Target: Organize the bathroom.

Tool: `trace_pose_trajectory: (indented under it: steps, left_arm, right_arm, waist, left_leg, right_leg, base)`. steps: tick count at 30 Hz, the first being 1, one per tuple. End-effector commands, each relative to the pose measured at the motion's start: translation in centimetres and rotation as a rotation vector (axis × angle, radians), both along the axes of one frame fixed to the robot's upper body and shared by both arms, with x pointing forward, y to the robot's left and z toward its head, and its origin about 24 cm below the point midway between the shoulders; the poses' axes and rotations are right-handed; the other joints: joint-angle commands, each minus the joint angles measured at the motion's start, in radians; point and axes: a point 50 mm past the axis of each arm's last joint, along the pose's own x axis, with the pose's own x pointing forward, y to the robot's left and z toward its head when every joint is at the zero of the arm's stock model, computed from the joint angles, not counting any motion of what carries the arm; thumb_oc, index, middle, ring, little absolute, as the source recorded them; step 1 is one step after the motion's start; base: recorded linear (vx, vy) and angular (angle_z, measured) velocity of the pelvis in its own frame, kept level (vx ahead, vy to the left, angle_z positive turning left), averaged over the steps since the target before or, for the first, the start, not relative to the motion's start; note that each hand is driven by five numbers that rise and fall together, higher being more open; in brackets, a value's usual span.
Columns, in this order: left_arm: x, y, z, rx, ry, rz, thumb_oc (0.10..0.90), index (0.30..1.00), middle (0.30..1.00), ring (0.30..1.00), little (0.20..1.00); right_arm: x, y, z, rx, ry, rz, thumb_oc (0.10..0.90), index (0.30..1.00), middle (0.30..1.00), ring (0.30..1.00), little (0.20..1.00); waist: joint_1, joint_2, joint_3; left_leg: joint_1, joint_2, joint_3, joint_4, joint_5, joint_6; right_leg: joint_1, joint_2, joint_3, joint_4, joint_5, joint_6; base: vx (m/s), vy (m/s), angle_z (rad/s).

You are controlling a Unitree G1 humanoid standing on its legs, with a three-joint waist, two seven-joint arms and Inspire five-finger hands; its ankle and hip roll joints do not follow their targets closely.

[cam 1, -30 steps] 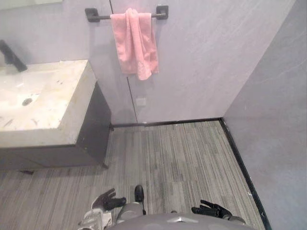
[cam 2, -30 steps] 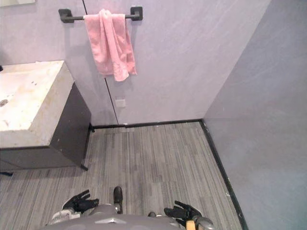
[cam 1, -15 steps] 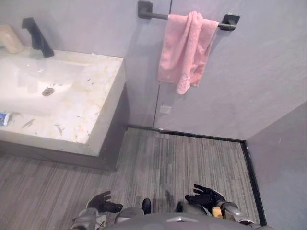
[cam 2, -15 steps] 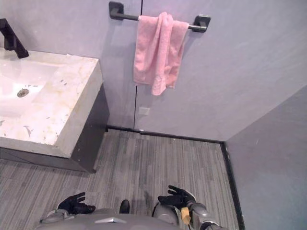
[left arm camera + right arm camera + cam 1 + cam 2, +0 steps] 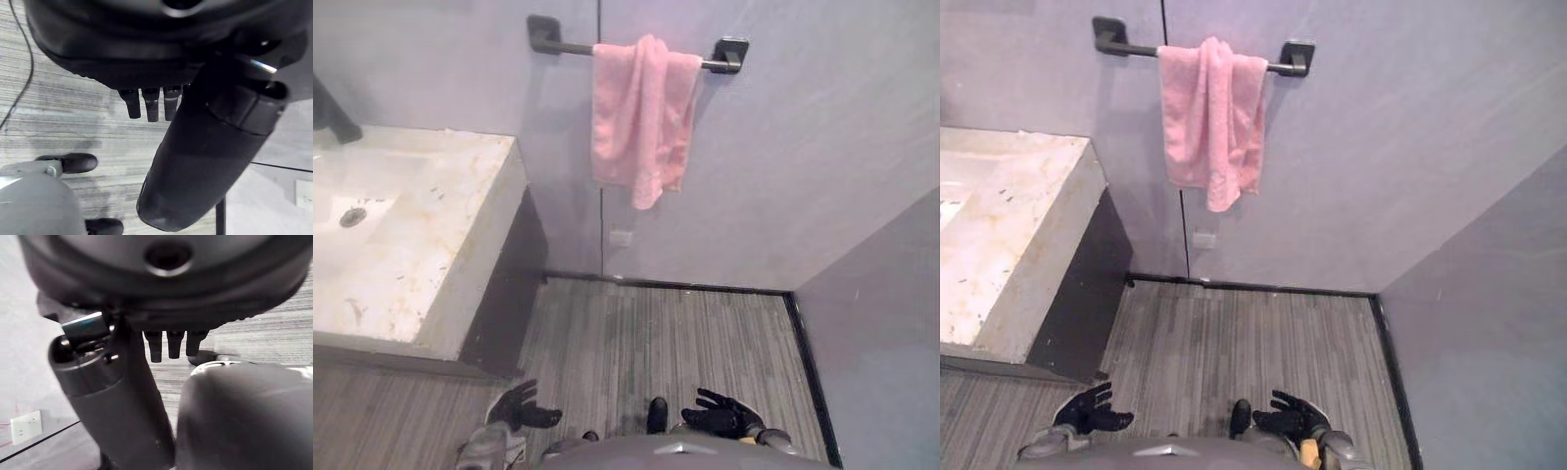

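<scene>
A pink towel (image 5: 640, 116) hangs bunched over a dark wall rail (image 5: 568, 47) on the grey wall ahead, its lower corner drooping. A pale stone washbasin (image 5: 401, 245) on a dark cabinet (image 5: 504, 294) stands at the left, with a drain (image 5: 353, 216) and a dark tap (image 5: 333, 116) at the far left edge. My left hand (image 5: 517, 406) hangs low at the bottom left, open and empty. My right hand (image 5: 720, 416) hangs low at the bottom right, open too, holding nothing. Both are far below the towel.
Grey striped floor (image 5: 656, 343) runs to a dark skirting (image 5: 666, 286) along the back wall. A second grey wall (image 5: 891, 343) closes the right side. A small white socket plate (image 5: 621, 237) sits low on the back wall.
The camera has swung, so the rail and towel sit further left and the basin shows less. Both hands stay low, open and empty.
</scene>
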Motion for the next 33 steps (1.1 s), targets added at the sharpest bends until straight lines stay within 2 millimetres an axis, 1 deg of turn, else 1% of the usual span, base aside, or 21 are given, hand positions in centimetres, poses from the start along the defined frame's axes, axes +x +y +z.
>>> trace_pose_trajectory:
  steps: [1,2,4,5,6,8,9,11,12,14,15,16,18,20,21,23,25,26,29,31,33]
  left_arm:
    - [3.9,0.6,2.1,0.003,-0.218,0.017,0.800,0.900,0.900,0.900,0.900]
    - [5.1,0.7,3.0,-0.020,-0.284,0.056,0.800,0.900,0.900,0.900,0.900]
    - [5.6,0.8,3.4,-0.041,-0.321,0.088,0.800,0.900,0.900,0.900,0.900]
    - [6.4,0.9,4.2,-0.055,-0.369,0.126,0.800,0.900,0.900,0.900,0.900]
    - [7.3,0.9,5.2,-0.069,-0.435,0.134,0.800,0.900,0.900,0.900,0.900]
    - [8.1,0.6,6.2,-0.084,-0.495,0.141,0.800,0.900,0.900,0.900,0.900]
    - [9.3,0.3,7.8,-0.087,-0.574,0.098,0.800,0.900,0.900,0.900,0.900]
    - [10.4,-0.1,9.5,-0.113,-0.645,0.070,0.800,0.900,0.900,0.900,0.900]
    - [11.4,-0.4,11.0,-0.105,-0.702,0.036,0.800,0.900,0.900,0.900,0.900]
    - [12.7,-0.7,12.9,-0.087,-0.781,-0.018,0.800,0.900,0.900,0.900,0.900]
    - [13.9,-1.3,14.7,-0.053,-0.861,-0.076,0.800,0.900,0.900,0.900,0.900]
    - [14.0,-1.3,15.0,-0.045,-0.878,-0.084,0.800,0.900,0.900,0.900,0.900]
    - [15.0,-1.6,16.9,-0.009,-0.946,-0.110,0.800,0.900,0.900,0.900,0.900]
    - [15.9,-1.9,19.3,0.017,-1.041,-0.129,0.800,0.900,0.900,0.900,0.900]
    - [16.5,-2.1,20.8,0.033,-1.105,-0.153,0.800,0.900,0.900,0.900,0.900]
    - [16.9,-2.1,21.9,0.052,-1.150,-0.156,0.800,0.900,0.900,0.900,0.900]
    - [17.4,-2.2,23.7,0.101,-1.219,-0.168,0.800,0.900,0.900,0.900,0.900]
    - [17.4,-1.7,25.6,0.142,-1.291,-0.156,0.800,0.900,0.900,0.900,0.900]
    - [17.1,-0.9,26.7,0.200,-1.349,-0.128,0.800,0.900,0.900,0.900,0.900]
    - [16.7,0.5,27.5,0.243,-1.397,-0.129,0.800,0.900,0.900,0.900,0.900]
    - [16.8,0.8,28.3,0.227,-1.425,-0.141,0.800,0.900,0.900,0.900,0.900]
  right_arm:
    - [3.9,-1.5,2.4,-0.085,-0.226,0.034,0.800,0.900,0.900,0.900,0.900]
    - [5.4,-1.5,3.7,-0.101,-0.308,0.036,0.800,0.900,0.900,0.900,0.900]
    - [6.0,-1.6,4.4,-0.107,-0.349,0.039,0.800,0.900,0.900,0.900,0.900]
    - [6.9,-1.8,5.4,-0.131,-0.418,0.063,0.800,0.900,0.900,0.900,0.900]
    - [8.2,-2.1,6.8,-0.154,-0.503,0.069,0.800,0.900,0.900,0.900,0.900]
    - [9.1,-2.2,8.0,-0.157,-0.564,0.051,0.800,0.900,0.900,0.900,0.900]
    - [9.7,-2.2,9.3,-0.174,-0.640,0.034,0.800,0.900,0.900,0.900,0.900]
    - [9.5,-2.4,9.9,-0.179,-0.679,0.020,0.800,0.900,0.900,0.900,0.900]
    - [9.5,-2.3,10.3,-0.170,-0.698,0.012,0.800,0.900,0.900,0.900,0.900]
    - [9.6,-2.1,10.4,-0.164,-0.705,0.016,0.800,0.900,0.900,0.900,0.900]
    - [9.8,-1.8,10.1,-0.157,-0.702,0.023,0.800,0.900,0.900,0.900,0.900]
    - [9.8,-1.7,10.1,-0.156,-0.702,0.021,0.800,0.900,0.900,0.900,0.900]
    - [9.9,-0.9,10.1,-0.154,-0.711,0.027,0.800,0.900,0.900,0.900,0.900]
    - [10.0,0.0,10.8,-0.138,-0.761,0.017,0.800,0.900,0.900,0.900,0.900]
    - [10.3,0.3,11.6,-0.136,-0.808,0.007,0.800,0.900,0.900,0.900,0.900]
    - [10.6,0.5,11.9,-0.138,-0.829,0.008,0.800,0.900,0.900,0.900,0.900]
    - [11.0,0.7,12.5,-0.129,-0.871,0.004,0.800,0.900,0.900,0.900,0.900]
    - [11.4,1.0,13.5,-0.134,-0.920,0.062,0.800,0.900,0.900,0.900,0.900]
    - [12.0,1.5,14.7,-0.107,-0.971,0.105,0.800,0.900,0.900,0.900,0.900]
    - [12.9,1.8,15.7,-0.085,-1.004,0.142,0.800,0.900,0.900,0.900,0.900]
    - [13.0,1.8,15.9,-0.077,-1.000,0.165,0.800,0.900,0.900,0.900,0.900]
  waist:
    - [-0.022,-0.018,-0.004]
    - [-0.027,-0.024,0.012]
    - [-0.026,-0.027,0.021]
    - [-0.020,-0.027,0.034]
    - [-0.007,-0.016,0.041]
    - [-0.002,-0.008,0.042]
    - [-0.007,0.009,0.036]
    - [-0.015,0.019,0.037]
    - [-0.013,0.017,0.033]
    - [-0.004,0.012,0.017]
    - [0.005,0.015,0.002]
    - [0.006,0.016,0.001]
    - [0.007,0.021,-0.007]
    - [-0.008,0.027,-0.001]
    - [-0.022,0.036,0.013]
    - [-0.029,0.038,0.018]
    - [-0.036,0.036,0.020]
    - [-0.034,0.024,0.007]
    - [-0.026,0.007,-0.004]
    - [-0.035,-0.008,-0.007]
    - [-0.044,-0.010,-0.014]
  left_leg:
    - [-0.115,0.085,0.155,0.183,0.041,0.004]
    - [-0.178,0.102,0.150,0.328,0.086,-0.007]
    - [-0.215,0.097,0.126,0.401,0.098,-0.006]
    - [-0.254,0.075,0.087,0.434,0.102,-0.001]
    - [-0.259,0.047,0.071,0.333,0.108,-0.003]
    - [-0.228,0.048,0.084,0.219,0.109,-0.002]
    - [-0.200,0.063,0.128,0.052,0.130,-0.006]
    - [-0.197,0.071,0.161,-0.016,0.174,-0.018]
    - [-0.203,0.069,0.143,-0.032,0.184,-0.019]
    - [-0.192,0.053,0.108,-0.046,0.162,-0.008]
    - [-0.173,0.037,0.077,-0.053,0.143,0.006]
    - [-0.170,0.036,0.074,-0.054,0.141,0.007]
    - [-0.161,0.029,0.081,-0.044,0.130,0.022]
    - [-0.145,0.016,0.078,-0.024,0.119,0.046]
    - [-0.124,0.012,0.067,-0.007,0.100,0.060]
    - [-0.114,0.009,0.061,-0.003,0.093,0.064]
    - [-0.088,0.011,0.050,-0.019,0.094,0.058]
    - [-0.072,0.022,0.066,-0.046,0.096,0.041]
    - [-0.059,0.034,0.110,-0.058,0.077,0.030]
    - [-0.020,0.040,0.143,-0.058,0.036,0.035]
    - [-0.011,0.048,0.134,-0.058,0.030,0.041]
  right_leg:
    - [0.031,-0.037,0.043,0.047,-0.077,0.047]
    - [0.036,-0.032,0.053,0.052,-0.081,0.026]
    - [0.041,-0.028,0.064,0.052,-0.081,0.016]
    - [0.055,-0.022,0.088,0.049,-0.080,0.008]
    - [0.072,-0.012,0.115,0.046,-0.083,0.015]
    - [0.086,-0.011,0.115,0.036,-0.084,0.023]
    - [0.097,-0.008,0.087,0.028,-0.091,0.030]
    - [0.114,-0.001,0.069,0.026,-0.100,0.032]
    - [0.125,-0.001,0.067,0.025,-0.112,0.034]
    - [0.132,-0.014,0.064,0.023,-0.120,0.044]
    - [0.121,-0.032,0.054,0.045,-0.127,0.057]
    - [0.120,-0.034,0.053,0.049,-0.128,0.059]
    - [0.107,-0.056,0.046,0.126,-0.157,0.068]
    - [0.024,-0.091,0.051,0.309,-0.101,0.091]
    - [-0.044,-0.095,0.082,0.444,-0.074,0.094]
    - [-0.065,-0.094,0.097,0.471,-0.067,0.095]
    - [-0.058,-0.096,0.098,0.380,-0.069,0.095]
    - [-0.027,-0.102,0.084,0.153,-0.053,0.106]
    - [-0.020,-0.105,0.052,0.000,0.025,0.133]
    - [-0.080,-0.103,0.061,-0.006,0.092,0.148]
    - [-0.081,-0.085,0.090,-0.005,0.076,0.144]
  base:
    - [0.00,-0.137,0.02]
    - [0.00,-0.099,0.02]
    - [0.02,-0.046,-0.13]
    - [0.15,0.088,-0.38]
    - [0.19,0.121,-0.33]
    - [0.23,0.162,-0.27]
    - [0.23,0.158,-0.22]
    - [0.23,0.160,0.07]
    - [0.24,0.163,0.44]
    - [0.22,0.172,0.54]
    - [0.20,0.182,0.11]
    - [0.19,0.186,-0.23]
    - [0.15,0.151,-0.05]
    - [0.15,0.186,-0.13]
    - [0.10,0.131,-0.29]
    - [0.10,0.044,-0.06]
    - [0.20,-0.081,0.05]
    - [0.22,-0.166,-0.05]
    - [0.16,-0.179,-0.28]
    - [0.24,-0.236,-0.47]
    - [0.22,-0.207,-0.26]
